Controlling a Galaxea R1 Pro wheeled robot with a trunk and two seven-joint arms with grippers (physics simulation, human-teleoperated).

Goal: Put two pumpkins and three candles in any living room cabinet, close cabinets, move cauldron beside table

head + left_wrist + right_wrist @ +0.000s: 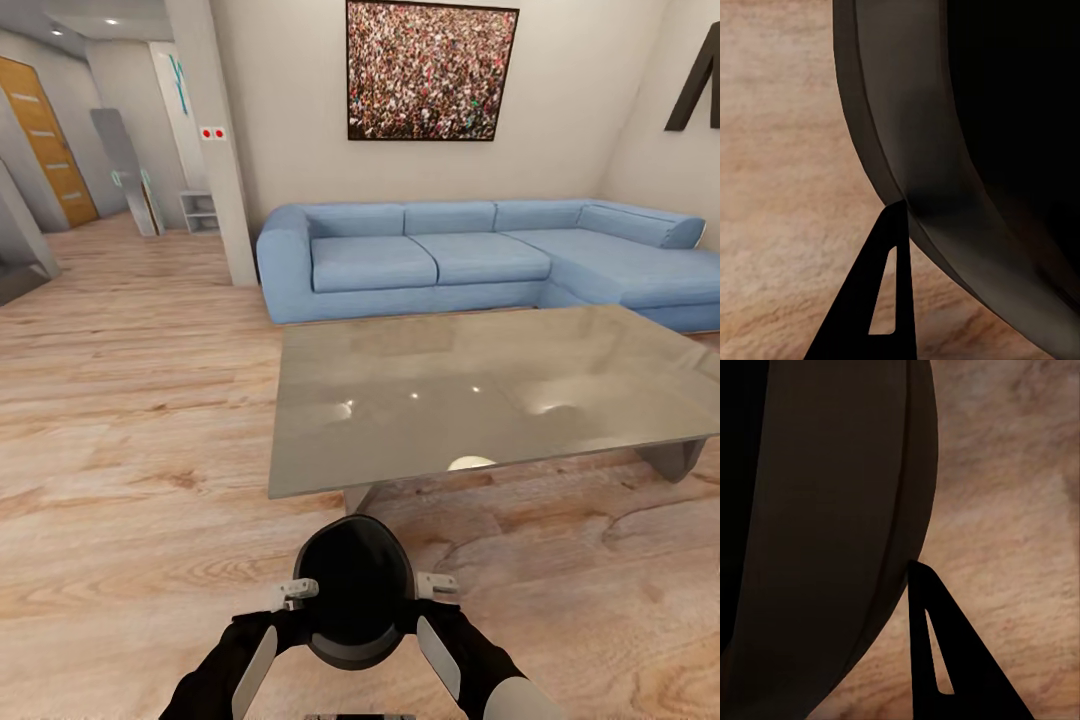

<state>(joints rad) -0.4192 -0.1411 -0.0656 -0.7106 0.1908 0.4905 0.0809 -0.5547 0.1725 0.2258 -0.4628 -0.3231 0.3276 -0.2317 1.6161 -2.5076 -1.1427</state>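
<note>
The cauldron [352,590], a dark round pot with a black hollow, hangs just above the wooden floor in front of the table's near edge. My left gripper [295,592] and right gripper [437,588] grip its rim from opposite sides, each shut on it. The left wrist view has one dark finger [881,300] pressed against the cauldron wall [967,150]. One finger [945,660] also touches the cauldron [832,525] in the right wrist view. The glossy grey glass table [480,390] stands straight ahead with nothing on it. The pumpkins, candles and cabinet are out of view.
A blue corner sofa [480,255] lines the far wall behind the table, under a framed picture [432,70]. A white pillar [220,150] stands left of the sofa. Open wooden floor [130,450] stretches left toward a hallway with an orange door [50,140].
</note>
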